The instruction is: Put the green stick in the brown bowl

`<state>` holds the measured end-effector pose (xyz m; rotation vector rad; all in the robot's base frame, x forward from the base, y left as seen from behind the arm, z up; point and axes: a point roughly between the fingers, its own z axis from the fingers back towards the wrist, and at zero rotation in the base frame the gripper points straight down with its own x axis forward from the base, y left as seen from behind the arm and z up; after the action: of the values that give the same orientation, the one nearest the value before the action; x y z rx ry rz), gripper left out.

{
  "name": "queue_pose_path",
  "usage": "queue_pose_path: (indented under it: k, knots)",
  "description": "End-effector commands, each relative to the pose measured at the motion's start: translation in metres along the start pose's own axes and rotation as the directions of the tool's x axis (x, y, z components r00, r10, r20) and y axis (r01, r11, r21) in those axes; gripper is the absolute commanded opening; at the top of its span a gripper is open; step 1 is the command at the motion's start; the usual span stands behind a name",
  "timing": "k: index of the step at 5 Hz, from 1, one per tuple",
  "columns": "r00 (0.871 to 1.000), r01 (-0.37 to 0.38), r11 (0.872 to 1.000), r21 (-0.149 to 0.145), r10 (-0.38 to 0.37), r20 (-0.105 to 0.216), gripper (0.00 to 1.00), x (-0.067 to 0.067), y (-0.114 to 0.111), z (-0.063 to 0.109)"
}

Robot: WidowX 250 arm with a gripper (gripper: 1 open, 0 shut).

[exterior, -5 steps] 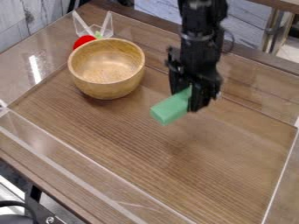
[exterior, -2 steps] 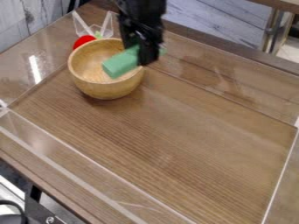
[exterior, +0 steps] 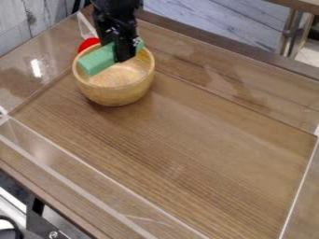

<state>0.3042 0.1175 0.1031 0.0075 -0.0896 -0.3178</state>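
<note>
Grip status: black two-finger gripper [exterior: 121, 51] is clamped on one end of the small flat mint-green rectangular stick [exterior: 97, 62], pointing roughly straight down. Free end of the stick pokes out past the fingers toward the camera-left side, tilted, with its low corner just above the bowl's near-left rim.

Stick sits in the air over the round light-brown wooden bowl [exterior: 115, 86], not yet inside; can't tell whether the low corner touches the rim.

Handling, my read: block looks rigid, light and matte, so no flex and little slip risk. Nothing fragile. The flat faces are the sensible pinch surfaces, which is how the fingers have it now. An end grip leaves a long overhang, so expect it to pivot or tip on release.

Stick length looks close to the bowl's inner width, so a skewed drop could leave it bridged on the thick rim. Better centred below the fingers before letting go.

Red object with white sticks [exterior: 88, 43] is just left of the fingers, beside the bowl. Keep clear.
</note>
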Motion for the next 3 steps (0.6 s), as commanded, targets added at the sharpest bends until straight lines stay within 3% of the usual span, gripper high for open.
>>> queue_pose_path:
  k: [1,3]
  knots:
    - [0.999,-0.001,0.999,0.049,-0.002,0.054,0.00,0.0110,0.0103,0.0156]
    - [0.998,-0.001,0.999,0.053,-0.003,0.070,0.00,0.0154,0.0113,0.0153]
